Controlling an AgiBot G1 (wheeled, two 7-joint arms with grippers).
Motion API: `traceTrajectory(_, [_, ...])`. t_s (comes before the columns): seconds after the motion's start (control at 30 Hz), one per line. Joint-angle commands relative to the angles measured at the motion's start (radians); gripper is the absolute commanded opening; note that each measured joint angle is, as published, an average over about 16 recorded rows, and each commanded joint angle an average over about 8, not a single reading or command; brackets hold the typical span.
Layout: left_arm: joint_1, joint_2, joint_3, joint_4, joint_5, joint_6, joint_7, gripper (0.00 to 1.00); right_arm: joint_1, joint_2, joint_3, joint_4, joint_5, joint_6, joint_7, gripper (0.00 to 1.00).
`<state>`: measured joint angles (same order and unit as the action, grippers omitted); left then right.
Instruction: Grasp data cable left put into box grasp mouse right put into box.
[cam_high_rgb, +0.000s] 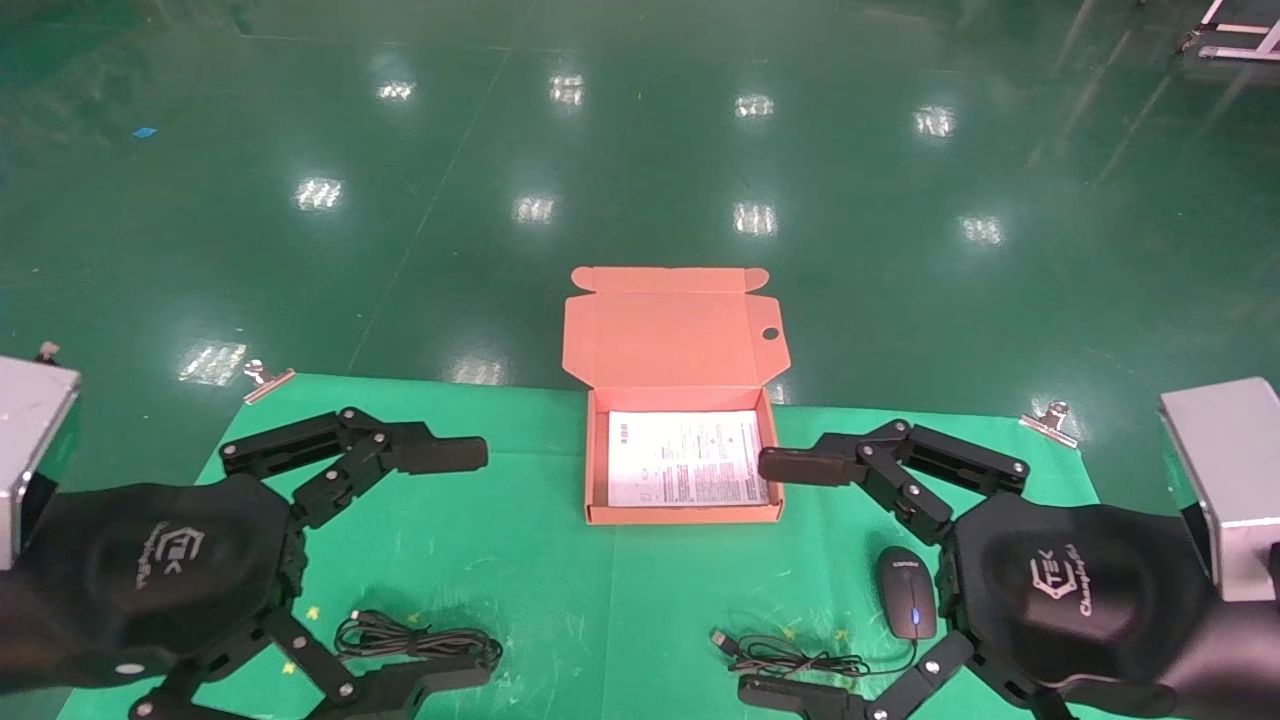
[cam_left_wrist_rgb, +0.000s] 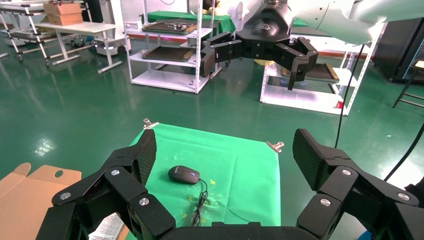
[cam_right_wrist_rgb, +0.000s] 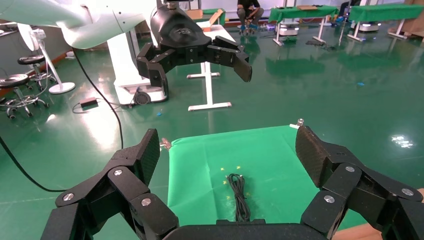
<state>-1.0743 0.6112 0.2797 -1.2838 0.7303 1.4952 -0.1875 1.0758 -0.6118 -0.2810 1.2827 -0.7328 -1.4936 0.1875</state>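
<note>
Black right hand (cam_high_rgb: 775, 575) partly hides the mouse (cam_high_rgb: 907, 592) cord.

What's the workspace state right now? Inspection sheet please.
Surface: green cloth-covered table, held by metal clips at its far corners.
Job's things: salmon-orange cardboard box, lid open, white printed sheet inside; coiled black data cable on the robot's left; black oval mouse with blue-lit wheel on the right. Both outside the box.
Clutter: nothing seen.
Grippers: left gripper open above the cable; right gripper open by the mouse. Neither holds anything.
Cables: mouse's USB cord bunched beside it.
Surroundings: glossy green floor, shelving racks.
</note>
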Motion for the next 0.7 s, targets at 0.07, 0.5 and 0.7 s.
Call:
traceTrajectory(0.07, [0.000, 0.000, 0.000, 0.000, 0.000, 0.000, 0.000, 1.00, 0.000, 0.000, 0.000, 0.000, 0.000, 0.000, 0.000, 1.00])
traceTrajectory(0.5, [-0.001, 0.001, 0.001, 0.001, 0.002, -0.001, 0.000, 1.00, 0.000, 0.000, 0.000, 0.000, 0.000, 0.000, 0.000, 1.00])
traceTrajectory(0.7, [-0.011, 0.000, 0.007, 0.000, 0.017, 0.002, 0.000, 1.00, 0.008, 0.001, 0.001, 0.005, -0.018, 0.001, -0.023, 1.00])
